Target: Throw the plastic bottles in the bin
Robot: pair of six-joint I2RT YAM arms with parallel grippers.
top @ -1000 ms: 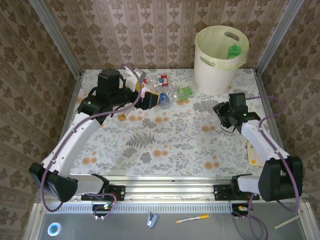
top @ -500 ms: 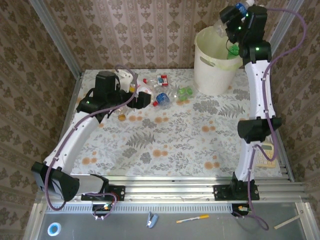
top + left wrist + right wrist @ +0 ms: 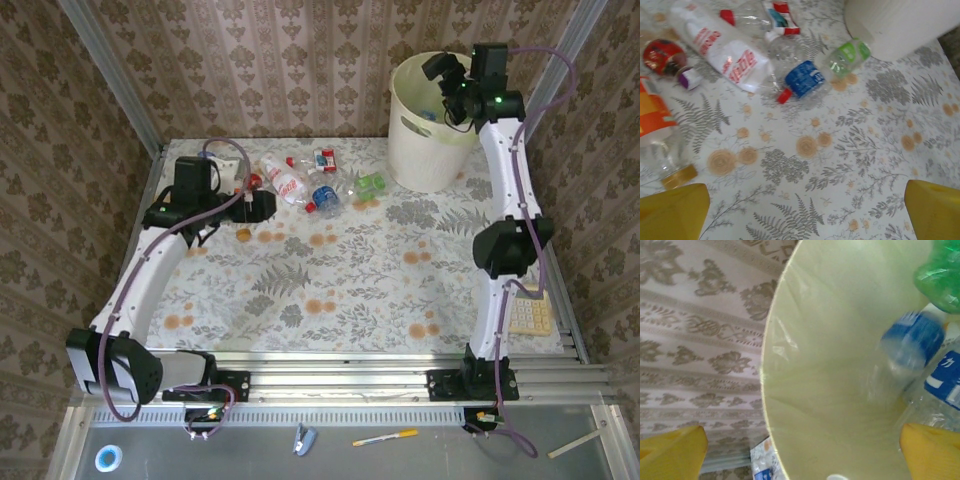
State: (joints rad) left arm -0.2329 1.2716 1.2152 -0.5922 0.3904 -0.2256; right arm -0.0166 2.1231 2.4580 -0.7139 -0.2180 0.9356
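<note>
My left gripper (image 3: 258, 205) hangs wide open and empty high above the plastic bottles (image 3: 310, 185) lying on the table (image 3: 350, 280); several are yet to go. My right gripper (image 3: 446, 80) is spread wide, holding nothing, over the bin (image 3: 410, 135). A few bottles are already inside, one blue-labelled bottle (image 3: 912, 342) blurred.

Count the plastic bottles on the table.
6: orange-labelled bottle nearest the front, small red bottle, long white-labelled bottle, blue-labelled bottle, green-labelled bottle nearest the cream bin, red-and-white bottle farthest back. Others may be hidden.
</note>
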